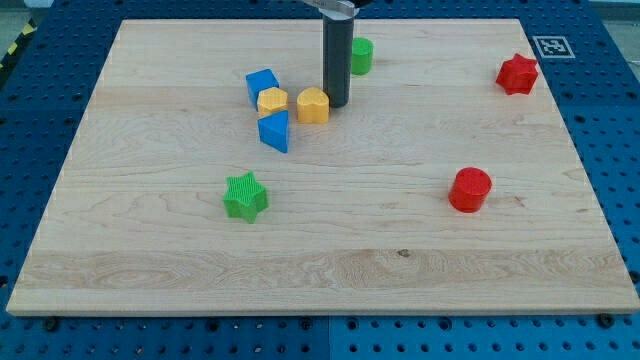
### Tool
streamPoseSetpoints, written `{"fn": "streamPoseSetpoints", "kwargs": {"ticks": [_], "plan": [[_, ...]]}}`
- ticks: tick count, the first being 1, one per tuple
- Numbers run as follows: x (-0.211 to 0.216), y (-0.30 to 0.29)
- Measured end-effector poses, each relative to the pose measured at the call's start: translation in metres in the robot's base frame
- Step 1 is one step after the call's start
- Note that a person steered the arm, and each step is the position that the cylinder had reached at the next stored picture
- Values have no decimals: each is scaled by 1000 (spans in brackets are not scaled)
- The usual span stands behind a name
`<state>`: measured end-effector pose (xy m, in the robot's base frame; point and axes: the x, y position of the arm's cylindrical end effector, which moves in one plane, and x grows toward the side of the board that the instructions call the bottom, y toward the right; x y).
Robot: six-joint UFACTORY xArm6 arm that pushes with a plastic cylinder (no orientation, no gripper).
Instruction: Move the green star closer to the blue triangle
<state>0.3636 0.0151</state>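
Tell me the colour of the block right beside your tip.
Yellow: the yellow heart sits just left of my tip, seen in the camera view.

My tip touches the yellow block, green star well apart.

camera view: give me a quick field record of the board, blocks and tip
tip: my tip touching or just right of the yellow heart
target block: green star, lower left, alone
goal block: blue triangle, up and right of the star
cluster: blue cube, yellow hexagon, heart, triangle
behind rod: green cylinder
right side: red star, red cylinder
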Motion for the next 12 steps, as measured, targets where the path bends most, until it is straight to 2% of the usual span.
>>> {"fn": "streamPoseSetpoints", "kwargs": {"ticks": [2,4,5,6,8,12], "plan": [[5,-8],[9,-42],[37,10],[88,57],[187,27],[196,25]]}}
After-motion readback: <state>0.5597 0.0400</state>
